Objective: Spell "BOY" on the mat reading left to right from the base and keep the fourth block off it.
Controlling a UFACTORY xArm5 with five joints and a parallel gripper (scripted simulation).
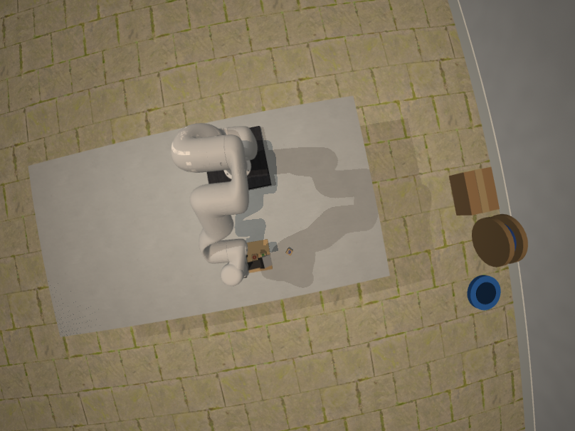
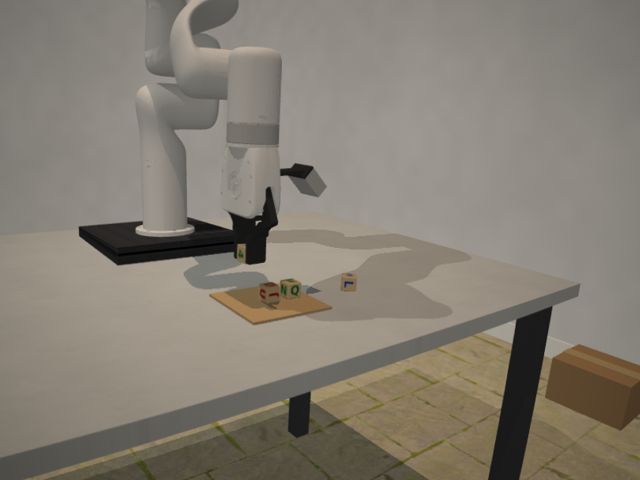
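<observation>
A tan mat (image 2: 270, 306) lies on the table; it also shows in the overhead view (image 1: 259, 254). Two wooden blocks stand side by side on it: one with red marks (image 2: 268, 292) and one with green letters (image 2: 290, 287). A third block with a blue mark (image 2: 348, 281) lies on the table to the right of the mat, and shows from above too (image 1: 289, 250). My gripper (image 2: 249, 253) is shut on a fourth block with a green mark (image 2: 241, 252) and holds it in the air, above the mat's level and behind it.
The robot's black base plate (image 2: 154, 240) lies behind the mat. On the floor right of the table are a cardboard box (image 1: 473, 190), a brown round object (image 1: 499, 239) and a blue ring (image 1: 483, 291).
</observation>
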